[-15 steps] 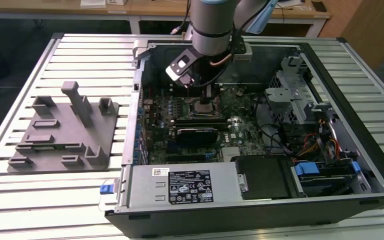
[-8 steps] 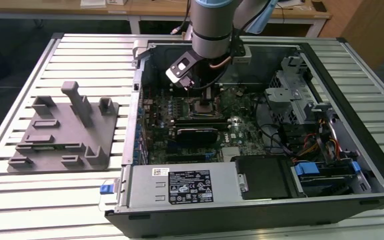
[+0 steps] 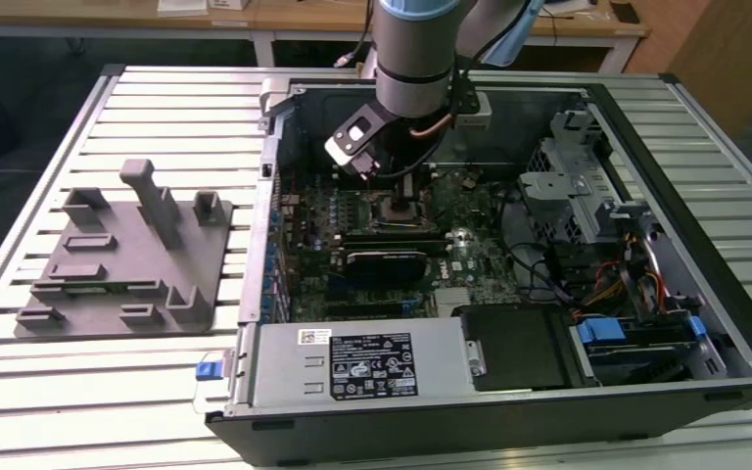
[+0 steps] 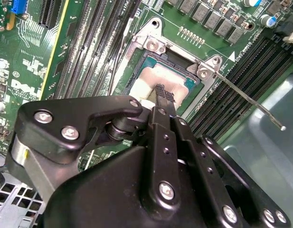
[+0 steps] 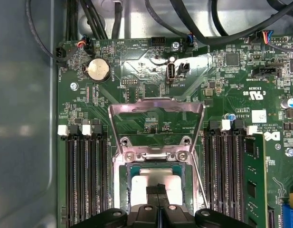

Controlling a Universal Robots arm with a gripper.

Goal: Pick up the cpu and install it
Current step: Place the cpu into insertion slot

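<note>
Slatted metal table (image 3: 89, 411) with grey fixture (image 3: 115, 264) beside open computer case (image 3: 481, 436)

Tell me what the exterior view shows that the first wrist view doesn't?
Exterior view: the grey plastic fixture with upright posts on the slatted metal table, and the silver power supply box.
First wrist view: the round silver coin battery, the raised shiny metal socket frame, and the pale silvery square cpu lying in its socket.
Both: the green motherboard and the black gripper, jaws shut, over the socket.
</note>
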